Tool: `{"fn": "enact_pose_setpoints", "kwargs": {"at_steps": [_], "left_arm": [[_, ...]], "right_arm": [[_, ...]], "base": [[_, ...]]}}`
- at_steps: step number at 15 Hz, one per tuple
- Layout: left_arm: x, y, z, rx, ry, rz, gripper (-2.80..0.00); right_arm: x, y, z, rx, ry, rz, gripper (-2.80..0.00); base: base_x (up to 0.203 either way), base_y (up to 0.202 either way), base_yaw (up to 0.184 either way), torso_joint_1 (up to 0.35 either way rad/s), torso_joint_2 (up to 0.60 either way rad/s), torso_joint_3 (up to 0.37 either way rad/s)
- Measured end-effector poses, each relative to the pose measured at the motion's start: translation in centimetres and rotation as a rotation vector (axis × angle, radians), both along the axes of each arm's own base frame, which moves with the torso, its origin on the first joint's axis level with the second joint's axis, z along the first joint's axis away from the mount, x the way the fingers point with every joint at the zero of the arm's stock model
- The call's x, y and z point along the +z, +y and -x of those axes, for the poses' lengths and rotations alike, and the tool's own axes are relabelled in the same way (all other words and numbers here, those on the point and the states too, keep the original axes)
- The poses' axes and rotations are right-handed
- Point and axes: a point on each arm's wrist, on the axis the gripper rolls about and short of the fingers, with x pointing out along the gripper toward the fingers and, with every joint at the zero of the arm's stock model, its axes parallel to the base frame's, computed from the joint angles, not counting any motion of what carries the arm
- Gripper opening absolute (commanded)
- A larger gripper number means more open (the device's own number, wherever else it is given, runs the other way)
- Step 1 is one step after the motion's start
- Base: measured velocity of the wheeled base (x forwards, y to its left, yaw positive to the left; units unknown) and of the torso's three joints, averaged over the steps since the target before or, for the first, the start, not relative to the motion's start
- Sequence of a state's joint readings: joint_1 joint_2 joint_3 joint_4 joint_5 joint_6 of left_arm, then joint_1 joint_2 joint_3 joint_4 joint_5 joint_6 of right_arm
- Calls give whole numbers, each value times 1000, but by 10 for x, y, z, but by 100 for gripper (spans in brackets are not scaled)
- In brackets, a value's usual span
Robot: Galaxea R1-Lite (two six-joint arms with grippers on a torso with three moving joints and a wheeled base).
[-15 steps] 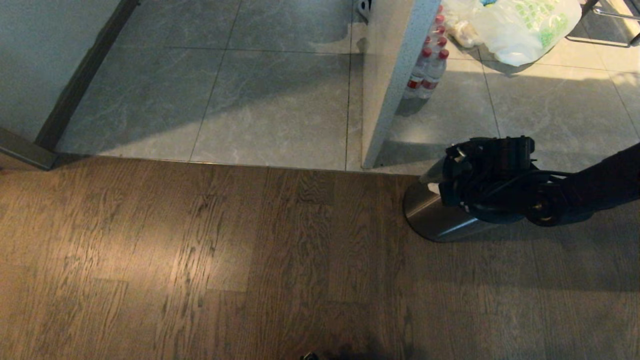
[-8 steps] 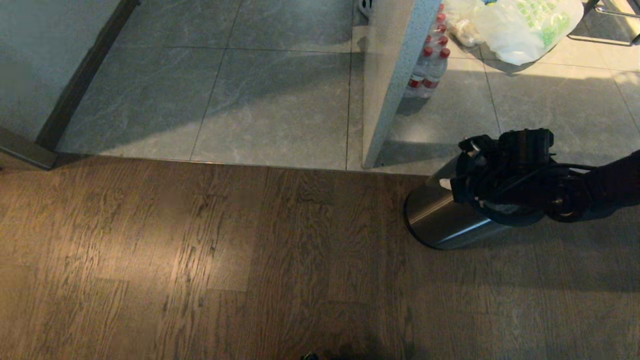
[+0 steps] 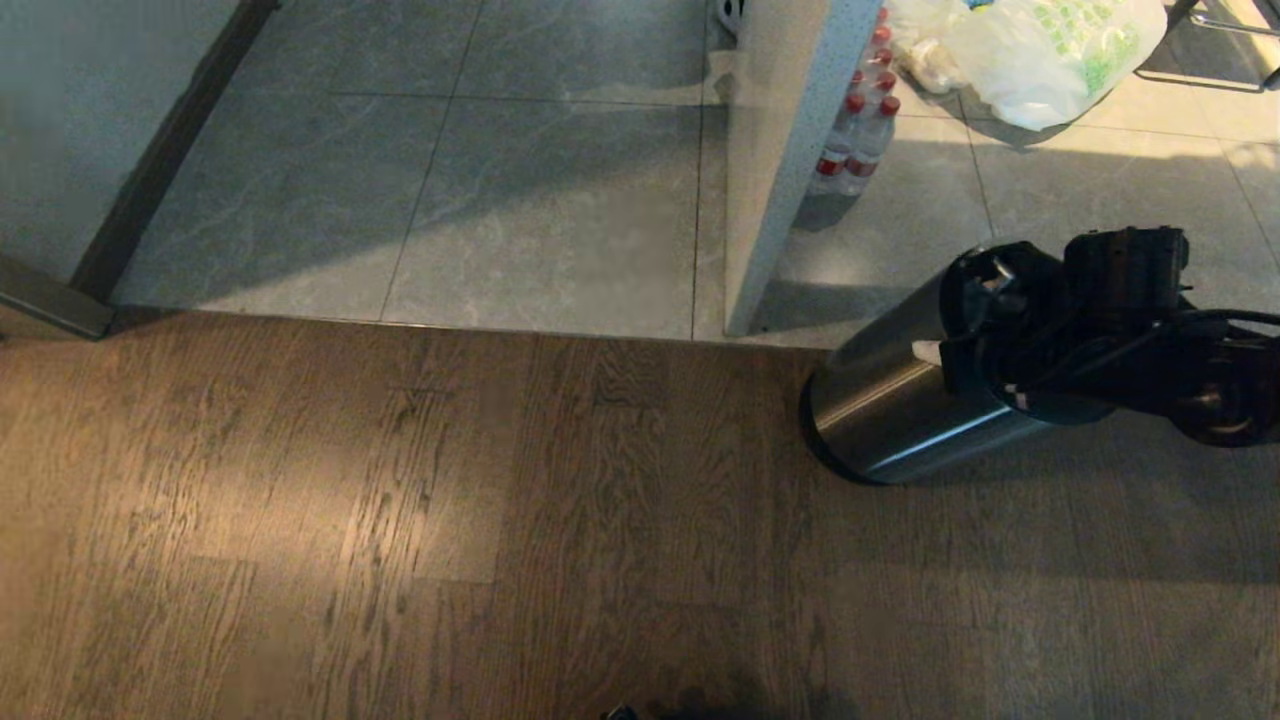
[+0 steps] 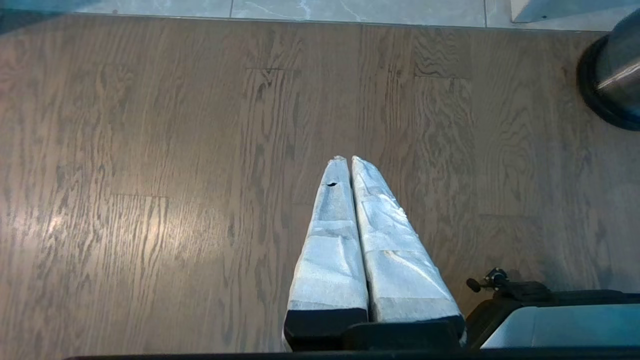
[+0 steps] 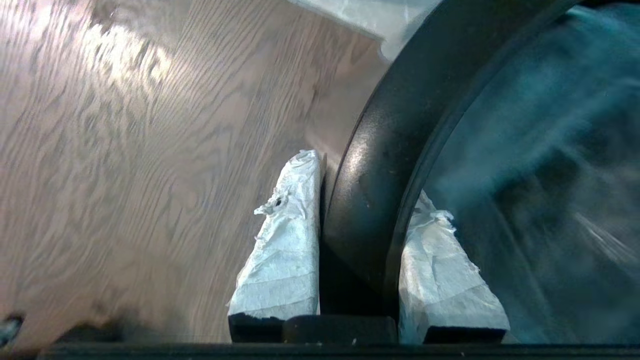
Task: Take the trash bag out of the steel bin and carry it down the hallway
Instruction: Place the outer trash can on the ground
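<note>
The steel bin [image 3: 900,410] stands on the dark wood floor near the tile edge, leaning with its top toward the right. My right gripper [image 3: 960,345] is shut on its black rim [image 5: 370,150], one taped finger [image 5: 290,225] outside the wall and the other [image 5: 440,260] inside the mouth. Inside the bin a hazy, glossy film shows, which looks like the trash bag [image 5: 550,190]. I cannot tell whether it is pinched with the rim. My left gripper [image 4: 345,159] hangs shut over bare planks, with the bin's base [image 4: 617,65] off to its side. The grey-tiled hallway [image 3: 450,180] lies beyond the wood.
A pale stone pillar [image 3: 780,150] rises just behind the bin, with several red-capped water bottles [image 3: 855,140] beside it. A larger white bag with green print [image 3: 1040,50] lies on the tiles at the back right. A wall with dark skirting [image 3: 160,150] runs at the far left.
My right gripper has moved up with the rim in its jaws. The bin's top went with it, so the bin leans more, while its base stays in about the same spot.
</note>
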State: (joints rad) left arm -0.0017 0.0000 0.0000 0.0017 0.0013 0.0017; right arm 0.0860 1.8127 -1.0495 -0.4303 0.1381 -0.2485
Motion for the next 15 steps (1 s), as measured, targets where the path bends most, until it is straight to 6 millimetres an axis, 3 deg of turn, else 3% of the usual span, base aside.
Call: {"fn": "enact_pose_setpoints", "kwargs": {"at_steps": [15], "left_arm": [[0,0,0,0,0,0,-280]], "right_arm": [[89,-11,135,41,-43,73,-280]], "base": [[0,0,0,0,0,0]]}}
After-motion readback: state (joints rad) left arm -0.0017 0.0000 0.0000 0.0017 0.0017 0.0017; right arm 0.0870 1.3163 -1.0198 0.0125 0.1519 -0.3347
